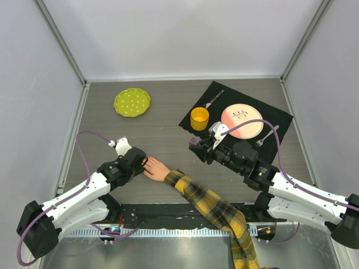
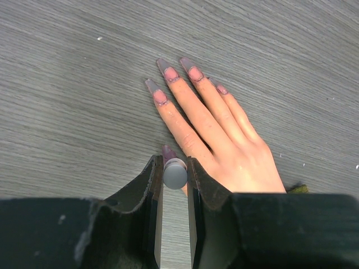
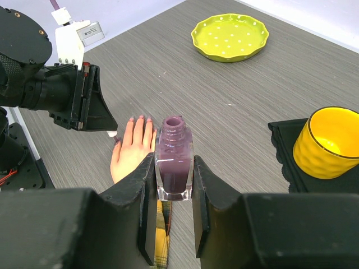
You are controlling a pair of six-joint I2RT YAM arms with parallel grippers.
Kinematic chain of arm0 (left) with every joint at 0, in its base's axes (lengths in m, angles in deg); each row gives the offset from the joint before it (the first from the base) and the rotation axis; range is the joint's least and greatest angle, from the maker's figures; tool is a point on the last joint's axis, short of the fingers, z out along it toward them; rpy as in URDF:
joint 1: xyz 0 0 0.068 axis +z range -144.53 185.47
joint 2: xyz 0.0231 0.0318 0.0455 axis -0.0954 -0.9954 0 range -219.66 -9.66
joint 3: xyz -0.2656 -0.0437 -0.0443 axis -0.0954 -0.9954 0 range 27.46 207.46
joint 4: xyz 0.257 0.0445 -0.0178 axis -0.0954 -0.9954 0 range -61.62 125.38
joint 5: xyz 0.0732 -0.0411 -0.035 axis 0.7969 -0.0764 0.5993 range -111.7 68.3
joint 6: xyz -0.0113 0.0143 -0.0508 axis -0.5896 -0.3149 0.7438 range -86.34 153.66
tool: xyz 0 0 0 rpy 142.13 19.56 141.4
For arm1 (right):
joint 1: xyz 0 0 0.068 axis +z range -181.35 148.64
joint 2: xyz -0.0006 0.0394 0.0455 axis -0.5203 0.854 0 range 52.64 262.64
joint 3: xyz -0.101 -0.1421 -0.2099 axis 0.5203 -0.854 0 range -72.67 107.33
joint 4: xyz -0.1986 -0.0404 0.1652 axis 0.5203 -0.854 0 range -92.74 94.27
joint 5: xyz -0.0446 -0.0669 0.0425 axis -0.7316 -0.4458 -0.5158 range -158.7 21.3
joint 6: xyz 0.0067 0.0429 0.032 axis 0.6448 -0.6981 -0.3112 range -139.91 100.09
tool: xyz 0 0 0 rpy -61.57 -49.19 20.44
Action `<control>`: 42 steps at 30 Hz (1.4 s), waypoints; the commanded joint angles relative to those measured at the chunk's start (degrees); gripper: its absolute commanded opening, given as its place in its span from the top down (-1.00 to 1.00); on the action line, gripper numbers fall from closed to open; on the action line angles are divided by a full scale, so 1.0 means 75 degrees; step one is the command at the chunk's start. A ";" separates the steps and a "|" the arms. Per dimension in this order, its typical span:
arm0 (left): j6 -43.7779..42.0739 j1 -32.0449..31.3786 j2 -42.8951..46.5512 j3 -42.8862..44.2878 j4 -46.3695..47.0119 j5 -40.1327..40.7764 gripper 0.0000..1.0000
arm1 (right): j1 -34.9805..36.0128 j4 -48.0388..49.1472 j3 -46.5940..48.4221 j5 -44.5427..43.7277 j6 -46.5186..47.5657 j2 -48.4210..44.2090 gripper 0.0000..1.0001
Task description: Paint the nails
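The pale mannequin hand [image 2: 224, 140] lies flat on the grey table, its plaid sleeve [image 1: 216, 210] running toward the near edge. Its nails [image 2: 171, 73] look pinkish purple with long clear tips. My left gripper [image 2: 174, 162] is shut on a grey-white brush cap [image 2: 175, 175], held right over the thumb nail [image 2: 168, 152], which shows purple. My right gripper [image 3: 174, 158] is shut on an uncapped square bottle of purple polish [image 3: 174, 140] and hangs a little to the right of the hand [image 3: 132, 151].
A green dotted plate [image 1: 132, 102] sits at the back left. On a black mat [image 1: 280, 120] at the back right stand a yellow cup [image 1: 199, 118] and a pink plate [image 1: 242, 121], with a fork [image 1: 214, 98] behind them and another fork [image 1: 266, 137] beside the plate.
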 commanded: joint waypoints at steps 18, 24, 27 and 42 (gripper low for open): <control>0.0056 0.0034 0.0130 0.0288 0.0033 0.0129 1.00 | -0.0025 0.0548 -0.0019 0.0040 -0.0078 0.0035 0.98; 0.0068 0.0034 0.0095 0.0311 0.0092 0.0094 1.00 | -0.0025 0.0559 -0.0019 0.0040 -0.0078 0.0023 0.98; 0.0068 0.0034 0.0106 0.0323 0.0104 0.0083 0.99 | -0.0025 0.0571 -0.0030 0.0040 -0.0078 0.0035 0.98; 0.0326 0.0022 0.0352 0.0335 -0.0294 0.0445 1.00 | -0.0036 0.0559 -0.0030 0.0064 -0.0078 0.0047 0.98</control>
